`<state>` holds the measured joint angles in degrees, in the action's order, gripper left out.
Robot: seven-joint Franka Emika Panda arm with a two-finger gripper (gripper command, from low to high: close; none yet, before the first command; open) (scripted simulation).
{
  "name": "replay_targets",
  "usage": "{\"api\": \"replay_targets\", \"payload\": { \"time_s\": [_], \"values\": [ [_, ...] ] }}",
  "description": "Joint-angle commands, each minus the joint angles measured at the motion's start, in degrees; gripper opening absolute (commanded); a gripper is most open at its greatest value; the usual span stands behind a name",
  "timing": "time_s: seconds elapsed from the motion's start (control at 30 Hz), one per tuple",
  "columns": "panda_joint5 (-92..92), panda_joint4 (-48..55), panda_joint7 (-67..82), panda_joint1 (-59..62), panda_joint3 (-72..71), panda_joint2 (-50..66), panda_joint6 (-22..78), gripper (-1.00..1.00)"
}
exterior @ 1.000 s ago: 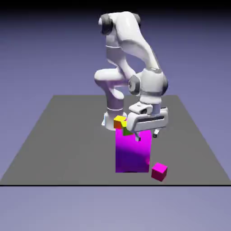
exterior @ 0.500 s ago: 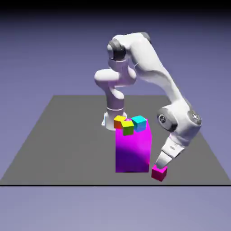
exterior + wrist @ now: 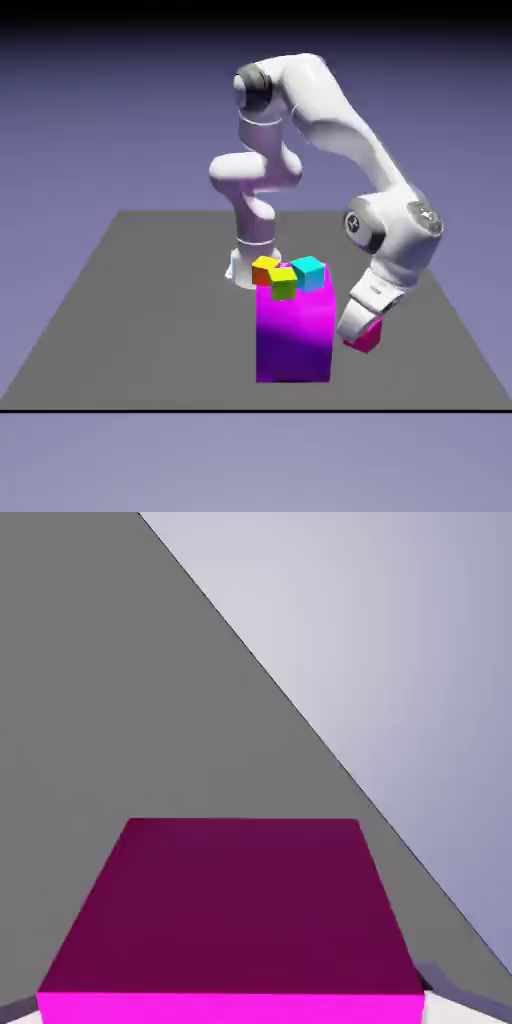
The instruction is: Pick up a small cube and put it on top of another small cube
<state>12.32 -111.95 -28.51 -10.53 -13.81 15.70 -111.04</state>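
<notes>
Gripper (image 3: 362, 334) is clamped on the small magenta-pink cube (image 3: 368, 336), holding it clear of the table (image 3: 130, 300), just off the exterior view's right side of the tall magenta block (image 3: 294, 334) and about halfway up it. In the hand view the small magenta-pink cube (image 3: 235, 917) fills the bottom between the fingers; only slivers of the fingertips show at lower left and lower right, with grey table and the table's edge running diagonally behind it.

The hand is angled down and toward the exterior view's left, the forearm rising behind it to the elbow.

Tall magenta block stands near the table's front edge, roughly mid-width. On its top: a small cyan cube (image 3: 308, 273) at the right, a lime-green cube (image 3: 283, 286) at the front, an orange-yellow cube (image 3: 265, 270) at the left, all clustered close together.
</notes>
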Motion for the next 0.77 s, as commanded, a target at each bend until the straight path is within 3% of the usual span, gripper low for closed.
{"api": "replay_targets", "payload": {
  "time_s": [0.0, 0.37, 0.43, 0.6, 0.63, 0.73],
  "values": [
    [-0.94, -0.3, 0.08, 0.04, 0.5, -2.08, 1.28, -1.0],
    [-10.44, -6.43, -6.84, 1.89, 5.77, -23.31, 19.98, -1.0],
    [-10.08, -6.73, -7.81, 2.05, 5.72, -23.03, 20.41, -1.0],
    [-9.95, -16.91, -7.98, 2.16, 5.87, -23.15, 10.34, -1.0],
    [-9.95, -16.91, -7.98, 2.16, 5.87, -23.15, 10.34, 1.0],
    [-10.0, -12.77, -7.91, 2.12, 5.81, -23.1, 14.44, 1.0]
  ]
}}
